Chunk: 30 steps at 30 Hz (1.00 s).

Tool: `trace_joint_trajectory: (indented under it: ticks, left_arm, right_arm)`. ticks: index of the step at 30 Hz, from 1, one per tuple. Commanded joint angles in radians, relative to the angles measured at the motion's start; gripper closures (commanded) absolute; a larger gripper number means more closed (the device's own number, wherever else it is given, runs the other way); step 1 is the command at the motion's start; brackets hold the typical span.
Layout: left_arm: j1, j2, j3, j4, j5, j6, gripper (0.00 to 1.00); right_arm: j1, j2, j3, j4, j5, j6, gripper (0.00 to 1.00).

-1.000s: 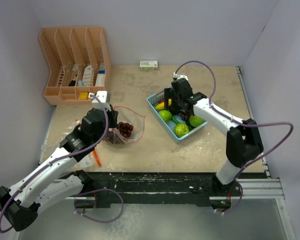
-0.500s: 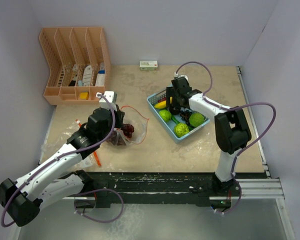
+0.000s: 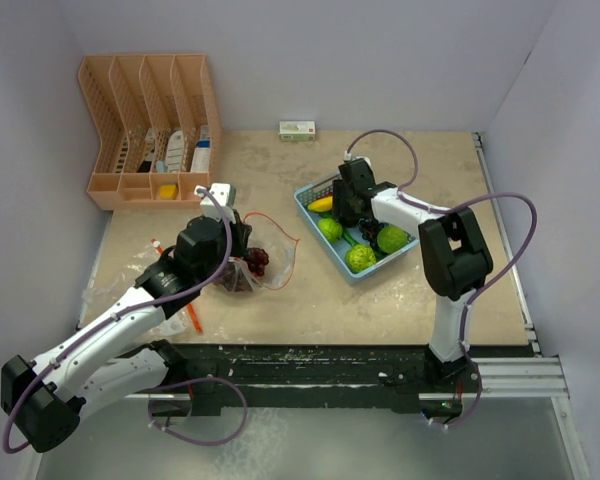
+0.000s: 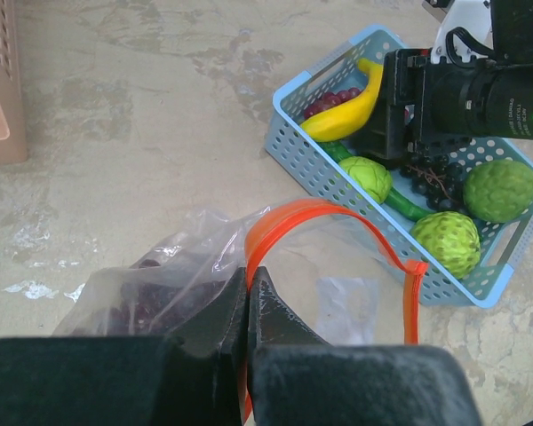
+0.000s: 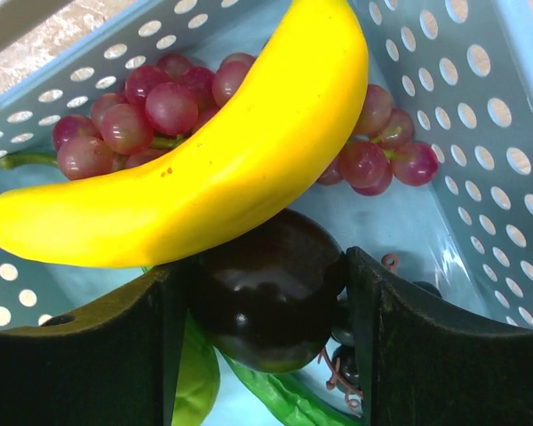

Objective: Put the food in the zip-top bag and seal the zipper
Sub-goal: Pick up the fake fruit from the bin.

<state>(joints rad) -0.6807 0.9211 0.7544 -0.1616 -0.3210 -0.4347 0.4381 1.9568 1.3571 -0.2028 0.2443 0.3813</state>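
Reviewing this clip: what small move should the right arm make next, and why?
Probably lift the right tool straight up: its fingers seem pressed on both sides of the dark glossy fruit in the basket, and the left tool is pinching the bag by its orange rim.

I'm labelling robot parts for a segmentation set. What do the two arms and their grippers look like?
Both the left arm and right arm have white link shells with black joints. A thin lavender cable loops along each. The left gripper and right gripper have matte black, blocky fingers. The right wrist's camera lens is black with white lettering and a green light.
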Motion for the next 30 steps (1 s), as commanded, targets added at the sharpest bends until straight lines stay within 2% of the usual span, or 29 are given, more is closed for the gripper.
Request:
trace_joint_trajectory:
  ticks: [1,3,5,11,18,24,30]
  left_arm:
    - [0.005,-0.009,0.000,0.054,0.007,-0.005,1.00]
    - [0.004,-0.011,0.000,0.046,0.002,-0.008,1.00]
    - [0.004,-0.014,0.000,0.039,-0.004,-0.008,1.00]
    - [0.005,-0.007,0.000,0.022,-0.019,-0.006,1.00]
    - [0.005,0.016,0.000,0.024,-0.045,-0.016,1.00]
    - [0.006,0.068,0.011,0.052,-0.031,-0.032,1.00]
    - [0.006,0.077,0.040,0.044,-0.036,-0.031,1.00]
  right_arm:
    - [-0.002,0.003,0.012,0.054,0.003,0.003,0.50]
    - [-0.002,-0.002,0.018,0.042,0.000,0.001,0.61]
    - [-0.002,-0.032,0.017,0.027,-0.001,0.002,0.66]
    - [-0.002,-0.238,-0.022,0.012,0.009,-0.015,0.69]
    - [0.016,-0.473,-0.123,0.063,-0.255,-0.036,0.74]
    - [0.150,-0.647,-0.204,0.145,-0.415,-0.062,0.75]
    - [0.223,-0.754,-0.298,0.304,-0.676,-0.010,0.76]
